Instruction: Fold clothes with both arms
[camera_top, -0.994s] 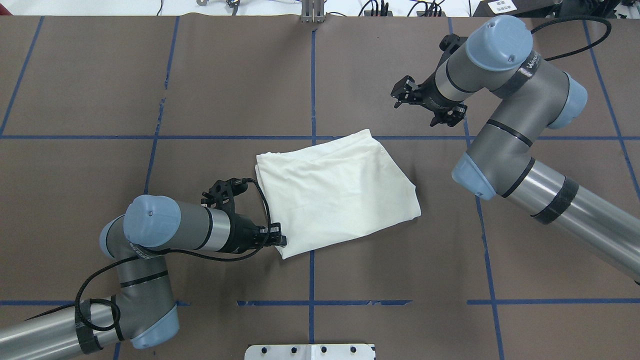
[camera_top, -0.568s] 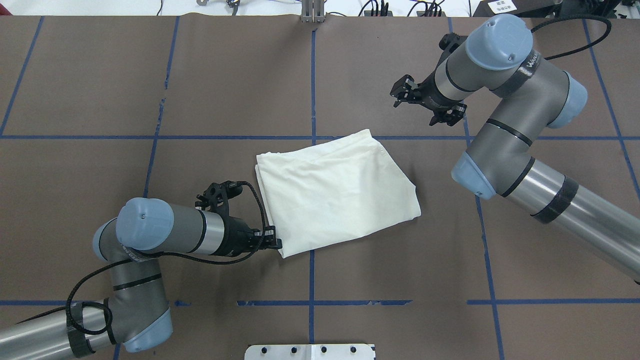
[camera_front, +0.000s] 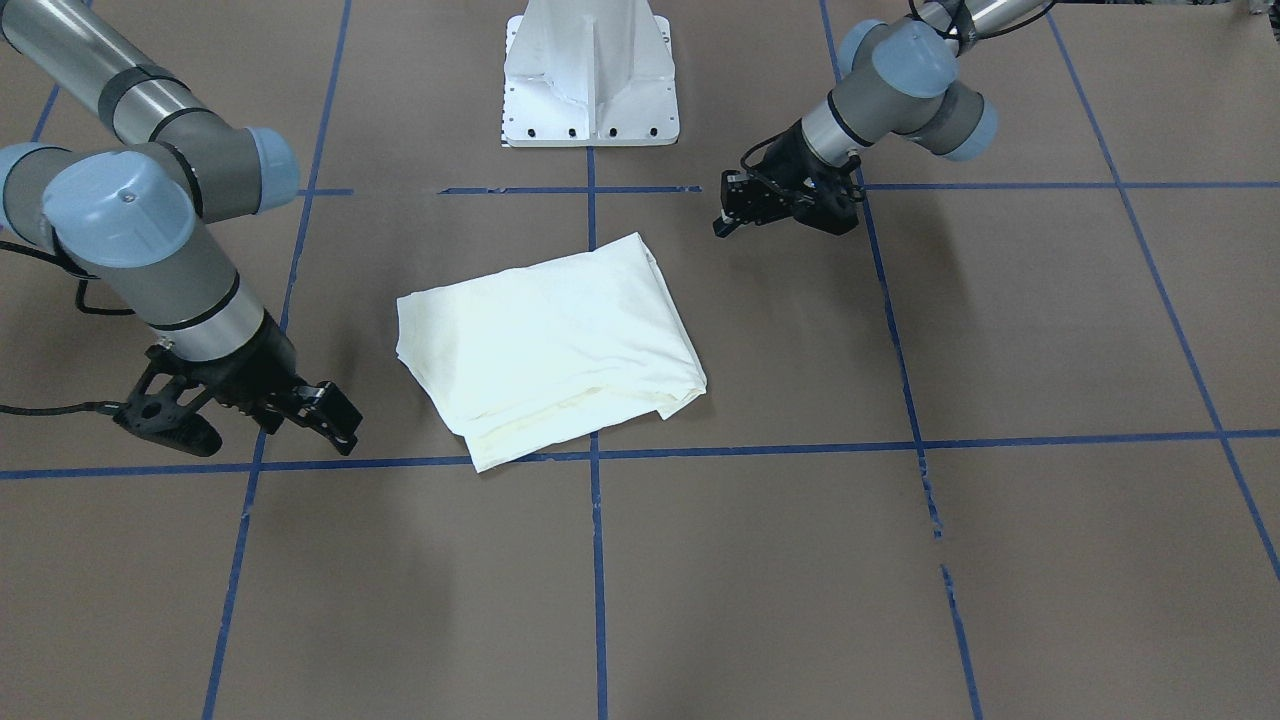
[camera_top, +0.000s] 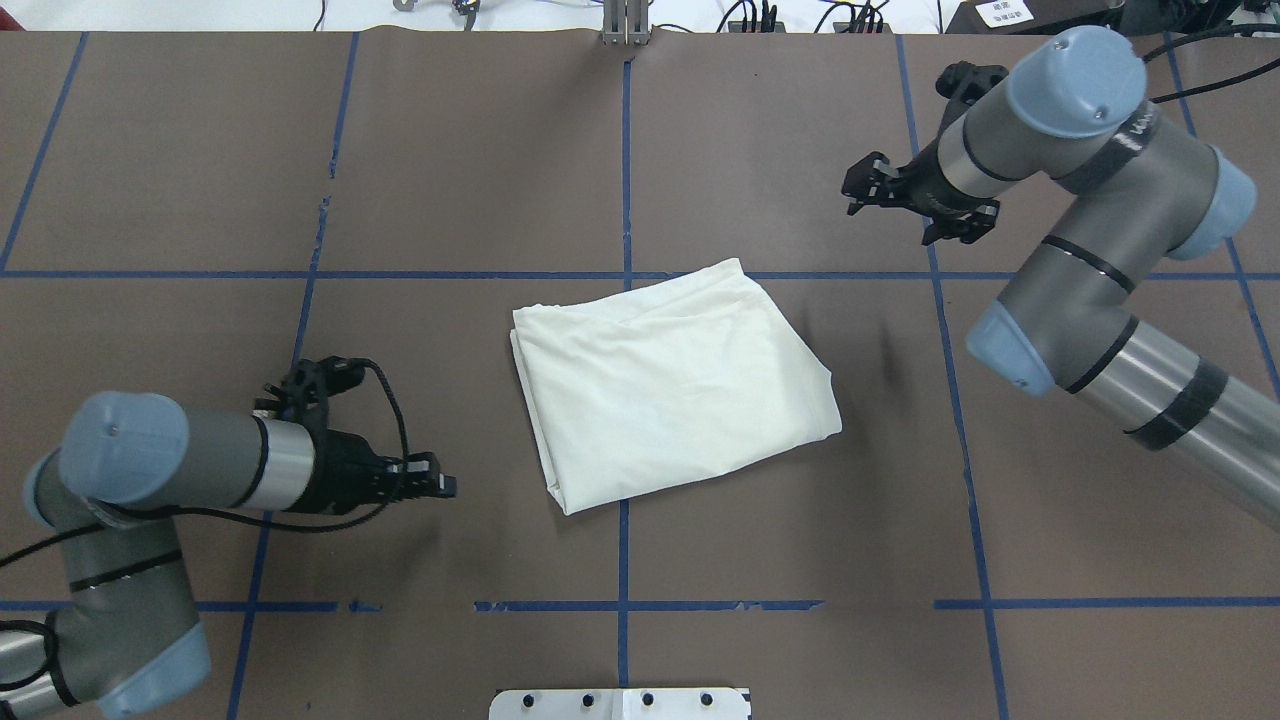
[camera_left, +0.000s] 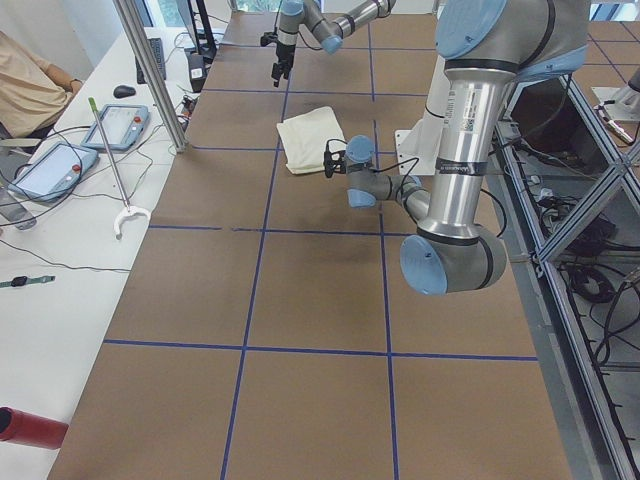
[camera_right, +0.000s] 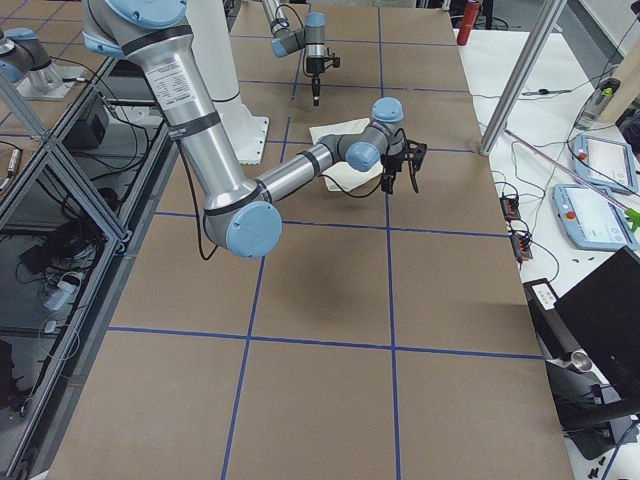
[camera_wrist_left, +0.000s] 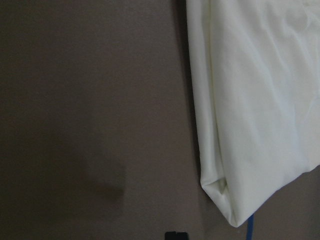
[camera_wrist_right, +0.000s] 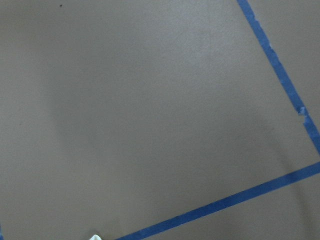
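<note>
Overhead exterior: shirt (camera_top: 672, 382) lies between left tool (camera_top: 443, 486) and right tool (camera_top: 860, 186), touching neither; whether either grips cannot be told.

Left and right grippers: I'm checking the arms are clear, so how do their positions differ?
The left gripper sits off the shirt's robot-side left corner; the right gripper sits beyond its far right corner. The left gripper's camera shows much of the shirt; the right gripper's shows almost only table. Both are clear of the shirt, holding nothing.

Shirt (camera_wrist_left: 250, 100) partly beyond wrist view's edge
</note>
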